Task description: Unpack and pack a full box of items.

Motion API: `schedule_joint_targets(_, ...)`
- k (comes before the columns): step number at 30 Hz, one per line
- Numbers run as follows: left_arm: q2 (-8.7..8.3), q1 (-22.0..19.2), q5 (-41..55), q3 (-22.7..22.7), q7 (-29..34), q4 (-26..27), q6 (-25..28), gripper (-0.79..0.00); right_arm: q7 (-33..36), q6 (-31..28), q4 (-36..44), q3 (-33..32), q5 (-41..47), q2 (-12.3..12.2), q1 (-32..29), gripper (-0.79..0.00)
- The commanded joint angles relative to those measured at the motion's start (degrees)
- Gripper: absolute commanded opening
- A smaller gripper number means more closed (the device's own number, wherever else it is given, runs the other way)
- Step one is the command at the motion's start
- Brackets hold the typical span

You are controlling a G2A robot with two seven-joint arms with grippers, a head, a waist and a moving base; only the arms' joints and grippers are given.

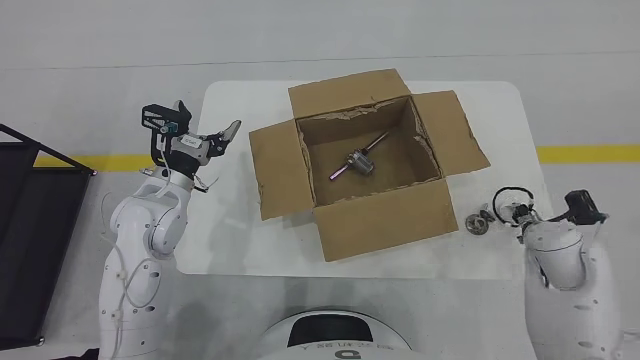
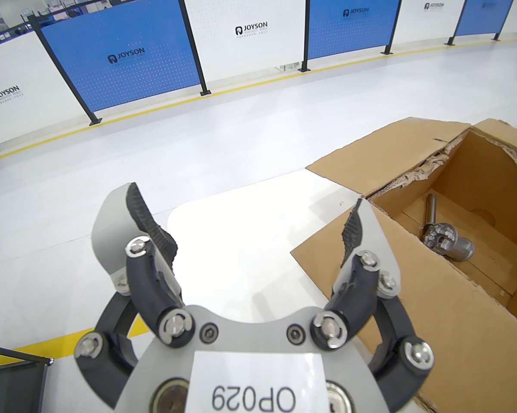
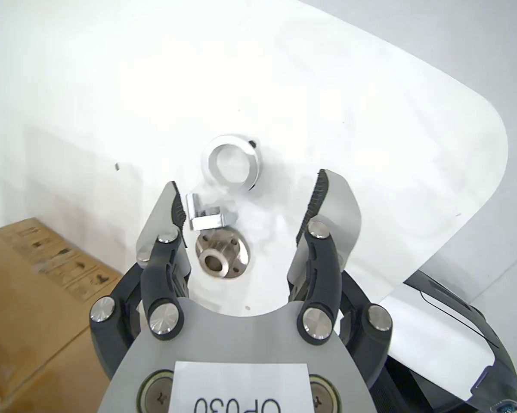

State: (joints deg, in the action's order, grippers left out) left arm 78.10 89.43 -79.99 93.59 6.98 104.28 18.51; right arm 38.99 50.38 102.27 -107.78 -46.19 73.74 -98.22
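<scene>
As jaws gape, left arm (image 1: pixel 150 225) hovers.

The right gripper (image 3: pixel 247 186), jaws apart, hangs over 3 metal parts: ring (image 3: pixel 231 163), bracket (image 3: pixel 206 216), flanged hub (image 3: pixel 221 257).

Both wrist views' edges cut off the box (image 2: pixel 413 324). From the top, the metal parts (image 1: pixel 477 223) are too small to tell.

Quick count: five things
One open brown cardboard box (image 1: pixel 385 222), one steel shaft with hub (image 1: pixel 358 161); at its 4 o'clock, one silver metal ring (image 3: pixel 257 167), one silver bracket (image 3: pixel 204 217), one flanged metal bushing (image 3: pixel 236 248).
</scene>
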Motion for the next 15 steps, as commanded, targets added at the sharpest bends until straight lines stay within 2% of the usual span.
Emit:
schedule_joint_targets(1, 0.00, 0.00, 0.00, 0.00, 0.00, 0.00, 0.00, 0.000, 0.55, 1.38, -4.00, 1.33, -1.33, -0.13, 3.08, -0.523)
schedule_joint_targets(5, 0.00, 0.00, 0.00, 0.00, 0.00, 0.00, 0.00, 0.000, 2.05, 1.23, -6.77, 1.57, -2.89, -0.52, 5.14, -0.529)
schedule_joint_targets(15, 0.00, 0.00, 0.00, 0.00, 0.00, 0.00, 0.00, 0.000, 3.72, 0.50, -8.34, 2.68, -4.35, -0.85, 6.08, -0.610)
